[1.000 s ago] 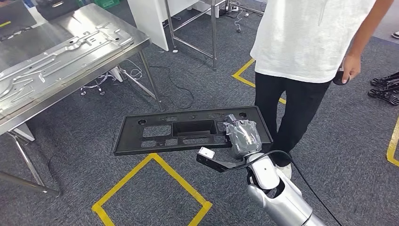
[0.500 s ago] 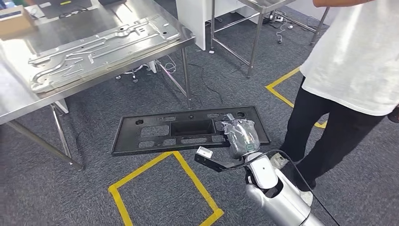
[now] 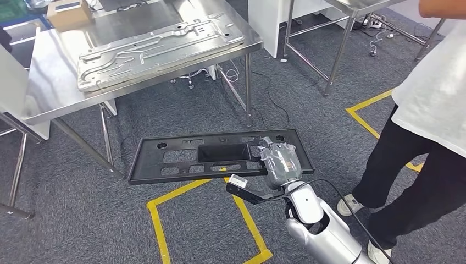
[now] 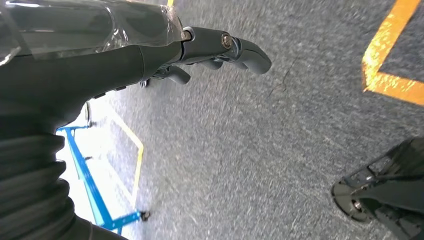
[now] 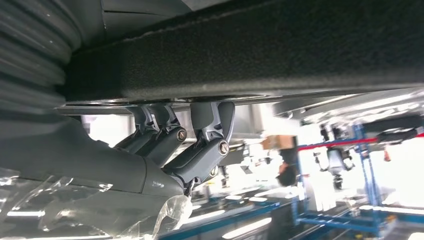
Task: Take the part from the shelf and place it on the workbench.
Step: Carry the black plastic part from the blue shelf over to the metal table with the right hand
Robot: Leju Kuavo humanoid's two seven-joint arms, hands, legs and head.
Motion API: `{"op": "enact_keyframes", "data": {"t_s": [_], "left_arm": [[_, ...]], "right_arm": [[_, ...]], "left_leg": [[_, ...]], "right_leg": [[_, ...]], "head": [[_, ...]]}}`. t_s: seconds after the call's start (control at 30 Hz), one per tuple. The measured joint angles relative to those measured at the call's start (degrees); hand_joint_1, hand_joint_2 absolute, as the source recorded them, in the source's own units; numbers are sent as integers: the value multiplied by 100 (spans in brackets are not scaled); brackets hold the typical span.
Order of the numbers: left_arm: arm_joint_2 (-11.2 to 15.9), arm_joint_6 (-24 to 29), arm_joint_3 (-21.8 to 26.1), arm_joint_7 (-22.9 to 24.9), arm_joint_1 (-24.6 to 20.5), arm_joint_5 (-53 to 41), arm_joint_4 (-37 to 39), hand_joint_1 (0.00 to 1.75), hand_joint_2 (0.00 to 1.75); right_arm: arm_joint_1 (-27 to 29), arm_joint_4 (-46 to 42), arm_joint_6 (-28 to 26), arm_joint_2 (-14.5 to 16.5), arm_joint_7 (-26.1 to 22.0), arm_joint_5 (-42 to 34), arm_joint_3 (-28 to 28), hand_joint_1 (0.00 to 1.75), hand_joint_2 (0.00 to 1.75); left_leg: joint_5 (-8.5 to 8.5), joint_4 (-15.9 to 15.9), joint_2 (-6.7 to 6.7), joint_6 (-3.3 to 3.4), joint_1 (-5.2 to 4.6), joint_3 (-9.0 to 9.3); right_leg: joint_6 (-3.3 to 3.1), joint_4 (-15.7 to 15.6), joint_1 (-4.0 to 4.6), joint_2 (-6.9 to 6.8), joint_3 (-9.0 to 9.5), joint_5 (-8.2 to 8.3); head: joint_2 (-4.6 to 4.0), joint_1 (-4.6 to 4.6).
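A long flat black plastic part (image 3: 189, 160) with several cut-outs hangs level above the carpet. My right hand (image 3: 281, 160), wrapped in clear film, grips its right end. In the right wrist view the part's dark edge (image 5: 260, 55) runs across, with the fingers (image 5: 200, 145) pressed up against its underside. The steel workbench (image 3: 55, 96) stands ahead and to the left, with a large stamped metal panel (image 3: 154, 47) lying on it. My left hand (image 4: 150, 55) hangs over the carpet with its fingers loosely curled and nothing in them.
A person in a white shirt and black trousers (image 3: 423, 148) stands close on the right. A cardboard box (image 3: 68, 14) sits at the bench's far end. A second steel frame (image 3: 335, 33) stands behind. Yellow tape lines (image 3: 159, 220) mark the grey carpet.
The camera has turned, so the workbench now lies more central and nearer, and the person sits further right. My right hand still holds the part the same way.
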Motion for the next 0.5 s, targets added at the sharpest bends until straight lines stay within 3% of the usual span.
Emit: {"op": "enact_keyframes", "data": {"t_s": [0.03,0.1,0.17,0.2,0.23,0.27,0.33,0.37,0.43,0.47,0.5], "left_arm": [[0,-3,2,4,5,-7,0,0,175],[15,1,8,11,6,-24,-1,0,175],[41,9,12,12,-19,-34,-6,0,175],[51,13,14,12,-28,-36,-8,0,175],[55,14,15,12,-31,-37,-10,0,175],[55,14,16,15,-15,-38,-10,0,175],[51,12,16,15,7,-38,-10,0,175],[46,10,15,14,6,-39,-11,0,175],[38,7,15,13,-12,-40,-11,0,175],[34,2,15,12,-10,-42,-11,0,175],[32,-3,15,12,0,-44,-11,0,175]], "right_arm": [[9,-1,3,2,-1,-3,2,175,175],[7,-2,8,5,0,-4,4,175,175],[3,-2,13,1,2,-6,3,175,175],[3,-2,15,3,1,-7,3,175,175],[6,-3,17,15,1,-8,3,175,175],[6,-6,19,23,0,-8,3,175,175],[3,-15,19,36,-1,-7,3,175,175],[6,-17,19,26,0,-8,3,175,175],[32,-19,19,5,-1,-13,3,175,175],[50,-19,19,-8,-2,-14,3,175,175],[64,-18,19,-18,-5,-16,3,175,175]], "left_leg": [[204,-362,34,53,-21,167],[600,-1330,284,241,-139,656],[728,-1866,512,378,-253,925],[712,-1931,518,400,-278,949],[711,-1973,458,403,-270,980],[727,-2024,391,385,-248,1025],[762,-2123,257,353,-187,1132],[769,-2133,188,341,-166,1150],[751,-2120,49,351,-159,1158],[736,-2110,-20,348,-158,1166],[715,-2090,-78,337,-154,1176]], "right_leg": [[1,-13,13,-67,38,-18],[11,-77,37,-191,144,-46],[41,-139,52,-315,221,-70],[65,-159,65,-387,246,-83],[91,-180,68,-445,276,-100],[115,-168,72,-414,299,-135],[142,175,76,-131,175,-349],[146,571,71,46,-26,-530],[159,1452,72,191,-542,-831],[170,1689,72,202,-724,-839],[178,1664,72,205,-783,-713]], "head": [[0,0],[0,1],[0,1],[0,2],[0,1],[1,1],[0,2],[1,4],[1,3],[1,4],[1,4]]}}
